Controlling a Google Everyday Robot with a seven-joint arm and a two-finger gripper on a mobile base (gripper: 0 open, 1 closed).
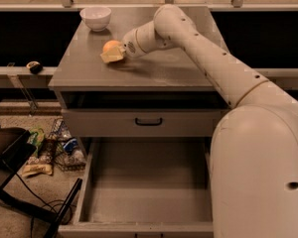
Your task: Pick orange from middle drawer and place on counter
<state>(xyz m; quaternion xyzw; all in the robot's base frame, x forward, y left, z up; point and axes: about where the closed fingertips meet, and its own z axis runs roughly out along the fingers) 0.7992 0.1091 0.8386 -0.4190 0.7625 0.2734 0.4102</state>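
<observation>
The orange (110, 45) is small and round and sits in my gripper (112, 54) over the left part of the counter (164, 71), low to the surface. I cannot tell if it touches the top. The gripper's pale yellow fingers (109, 57) are opening around the orange. My white arm reaches in from the right foreground across the counter. The middle drawer (149, 187) is pulled wide open below, and its grey tray holds nothing.
A white bowl (96, 18) stands at the counter's back left corner. A shallower shut drawer front with a black handle (149, 121) is above the open drawer. Floor clutter (54, 150) and a dark chair (5, 155) lie to the left.
</observation>
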